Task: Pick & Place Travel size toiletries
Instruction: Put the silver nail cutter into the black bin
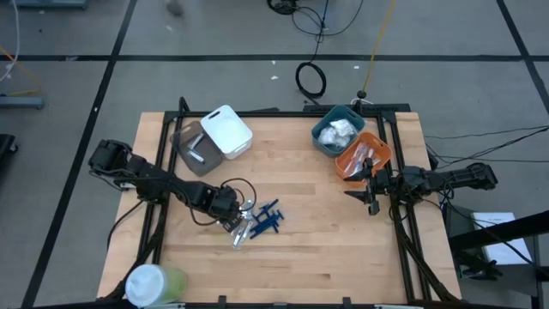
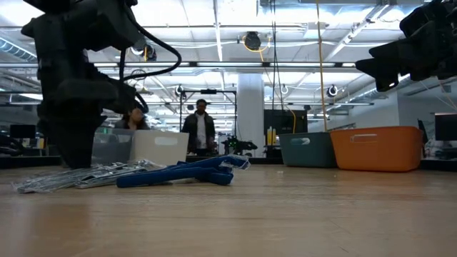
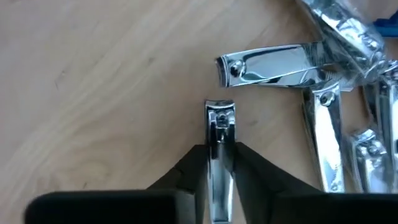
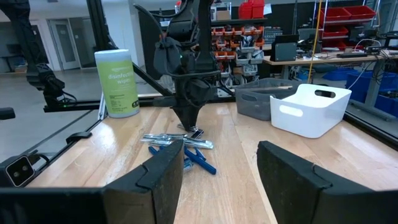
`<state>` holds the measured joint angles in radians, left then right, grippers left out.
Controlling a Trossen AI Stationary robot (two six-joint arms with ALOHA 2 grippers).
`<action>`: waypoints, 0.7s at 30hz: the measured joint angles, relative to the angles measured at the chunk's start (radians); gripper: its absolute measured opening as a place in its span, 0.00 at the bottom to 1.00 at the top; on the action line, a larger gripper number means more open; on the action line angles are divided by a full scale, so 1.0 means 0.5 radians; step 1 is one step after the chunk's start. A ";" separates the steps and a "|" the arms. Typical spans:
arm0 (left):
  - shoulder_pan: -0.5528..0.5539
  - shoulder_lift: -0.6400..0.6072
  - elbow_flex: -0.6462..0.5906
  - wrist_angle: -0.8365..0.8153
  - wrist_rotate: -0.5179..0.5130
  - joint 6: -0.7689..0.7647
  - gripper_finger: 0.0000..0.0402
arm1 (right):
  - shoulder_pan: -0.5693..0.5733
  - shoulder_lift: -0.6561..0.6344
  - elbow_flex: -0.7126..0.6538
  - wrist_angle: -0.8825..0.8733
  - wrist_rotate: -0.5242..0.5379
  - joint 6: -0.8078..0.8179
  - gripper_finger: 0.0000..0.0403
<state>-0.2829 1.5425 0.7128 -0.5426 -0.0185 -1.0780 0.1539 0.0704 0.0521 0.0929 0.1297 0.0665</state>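
Green wipes canister: I note it at the tabletop's (image 1: 317, 257) near left corner, well apart from the work.
Left claw (image 1: 233, 220): I hold it low at the pile's left edge, clamped on one silver nail clipper (image 3: 219, 155), gripped edge-on across its narrow body so that, in my judgement, it lifts clear of its neighbours.
Clear and white bins (image 1: 214, 137): empty-handed drop targets at the far left; a silver item already lies in the clear one.
Toiletries pile (image 1: 257, 221): silver clippers and dark blue sticks (image 2: 178, 173) lie mid-tabletop, touching.
Teal bin (image 1: 337, 130), orange bin (image 1: 364, 155): both hold sorted items.
Right claw (image 1: 371, 190): fingers apart, it waits beside the orange bin.
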 joint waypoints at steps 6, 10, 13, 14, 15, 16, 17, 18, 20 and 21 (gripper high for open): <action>0.000 0.000 -0.001 -0.002 0.058 -0.004 0.05 | 0.000 0.000 0.000 0.000 0.000 -0.001 0.48; 0.000 -0.002 -0.002 0.001 0.058 -0.001 0.05 | 0.000 0.000 0.000 0.000 0.000 -0.001 0.48; 0.000 -0.057 -0.006 0.001 0.058 0.013 0.05 | 0.000 0.000 0.001 0.000 0.000 -0.001 0.48; 0.000 -0.083 -0.012 -0.009 0.057 0.014 0.05 | 0.001 0.000 0.000 0.000 0.000 -0.001 0.48; 0.001 -0.108 -0.014 -0.011 0.061 0.010 0.05 | 0.001 0.000 0.001 0.000 0.000 0.000 0.48; -0.002 -0.140 -0.013 -0.018 0.035 0.015 0.05 | 0.000 0.000 0.000 0.000 0.000 -0.001 0.48; -0.002 -0.182 -0.011 -0.030 0.004 0.022 0.05 | 0.001 0.000 0.001 0.000 0.000 -0.001 0.48; -0.001 -0.232 -0.008 -0.024 -0.031 0.039 0.05 | 0.000 0.000 0.000 0.000 0.000 0.000 0.48; 0.004 -0.333 -0.003 -0.005 -0.106 0.080 0.05 | 0.000 0.001 0.000 0.000 0.000 0.000 0.48; 0.003 -0.379 -0.001 0.004 -0.148 0.107 0.05 | 0.000 0.000 0.001 0.000 0.000 0.000 0.48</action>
<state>-0.2815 1.3531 0.7124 -0.5408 -0.0925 -1.0245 0.1542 0.0704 0.0524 0.0929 0.1299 0.0662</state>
